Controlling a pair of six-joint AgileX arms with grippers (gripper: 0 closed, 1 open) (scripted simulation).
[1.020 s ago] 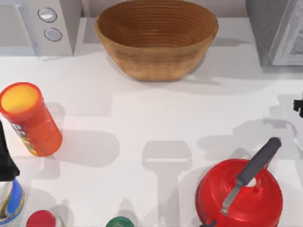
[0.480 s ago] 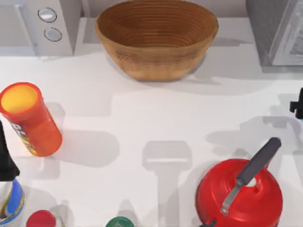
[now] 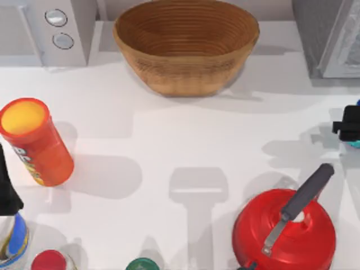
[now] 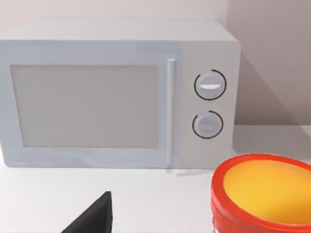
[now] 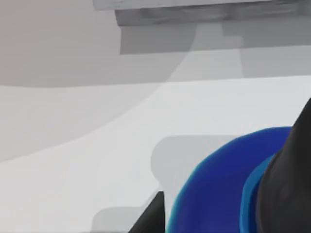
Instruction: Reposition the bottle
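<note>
One microwave (image 3: 48, 31), one wooden bowl (image 3: 185, 45), one red kettle (image 3: 284, 230), one orange canister (image 3: 34, 140) stand on the surface (image 3: 169, 140). At its right edge the right gripper (image 3: 349, 129) has its jaws clamped on the single teal bottle (image 5: 218, 189), apparently carried above the surface. A low swing inward could clip the kettle's handle (image 3: 306, 191). The left gripper (image 4: 92, 221) is parked by the canister; I cannot tell how its jaws stand.

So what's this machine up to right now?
The right gripper sits at the table's right edge, above the red kettle, right at a small blue-teal bottle that it is meant to move. Its dark fingers flank the bottle in the right wrist view. The left gripper is idle near the orange canister and the microwave.
</note>
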